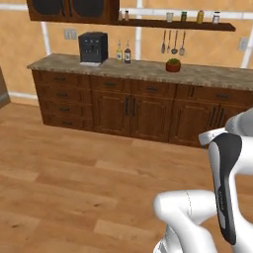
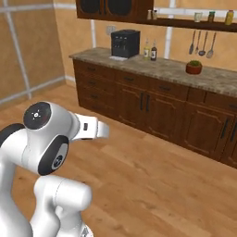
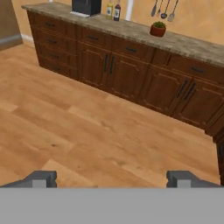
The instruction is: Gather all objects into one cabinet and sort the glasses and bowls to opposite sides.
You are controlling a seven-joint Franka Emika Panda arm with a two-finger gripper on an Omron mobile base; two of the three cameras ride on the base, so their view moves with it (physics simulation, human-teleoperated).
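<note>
The cabinet [image 1: 71,10] is a dark brown wall unit with dark glass doors, high at the far left above the counter; the cabinet [image 2: 113,8] also shows at the top of the right base view. Its doors look shut. The glasses and bowls are out of view. In the hand view my gripper [image 3: 112,179] is open, fingertips [image 3: 41,179] wide apart with nothing between them. It hangs over the wooden floor, well short of the counter and pointing toward the base cabinets.
A stone counter [image 1: 207,76] runs over drawer and door fronts [image 1: 128,111]. On it stand a black coffee machine [image 1: 93,48], two sauce bottles [image 1: 123,52] and a red plant pot [image 1: 173,65]. A wall shelf [image 1: 178,23] holds shakers and jars; utensils [image 1: 173,42] hang below.
</note>
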